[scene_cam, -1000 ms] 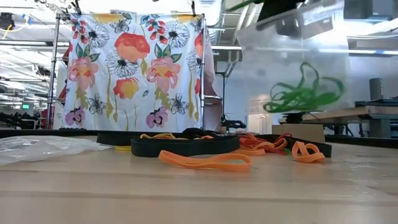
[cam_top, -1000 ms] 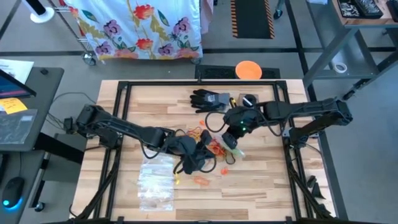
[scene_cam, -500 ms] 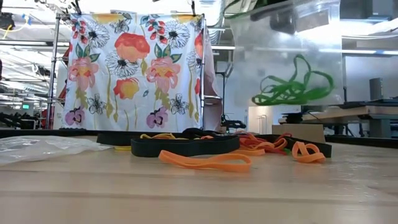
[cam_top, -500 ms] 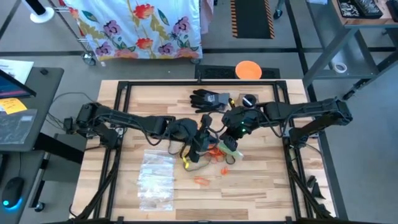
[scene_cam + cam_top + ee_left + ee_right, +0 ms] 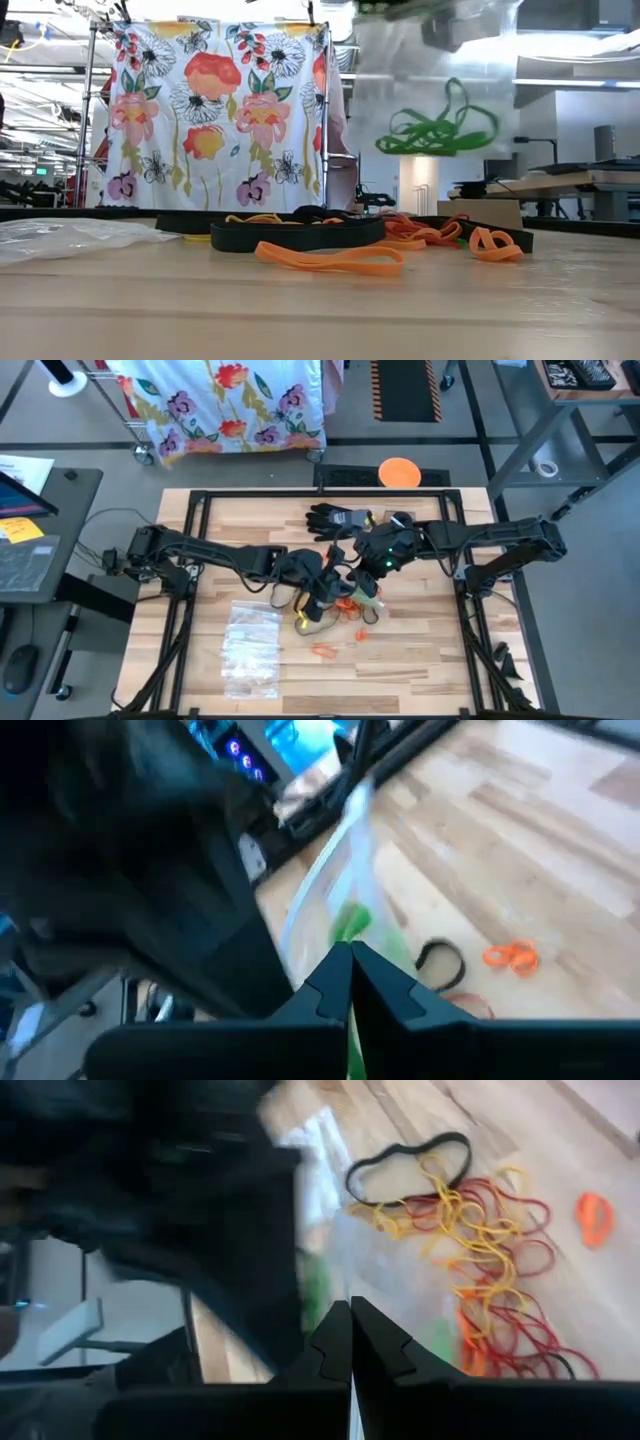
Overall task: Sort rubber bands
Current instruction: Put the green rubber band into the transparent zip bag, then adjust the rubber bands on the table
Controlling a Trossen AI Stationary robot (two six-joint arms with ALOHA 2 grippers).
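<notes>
Wooden table (image 5: 420, 650), floral cloth (image 5: 215, 110) behind. I have both grippers pinched on one clear bag (image 5: 435, 90) of green bands, lifted between them: left gripper (image 5: 322, 588), right gripper (image 5: 375, 560). Loose rubber bands (image 5: 345, 600) lie directly below the bag, nearest my left.

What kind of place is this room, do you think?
Probably a robotics lab or workshop: a metal-framed wooden table, a floral cloth backdrop on a rack, and workbenches around it.
</notes>
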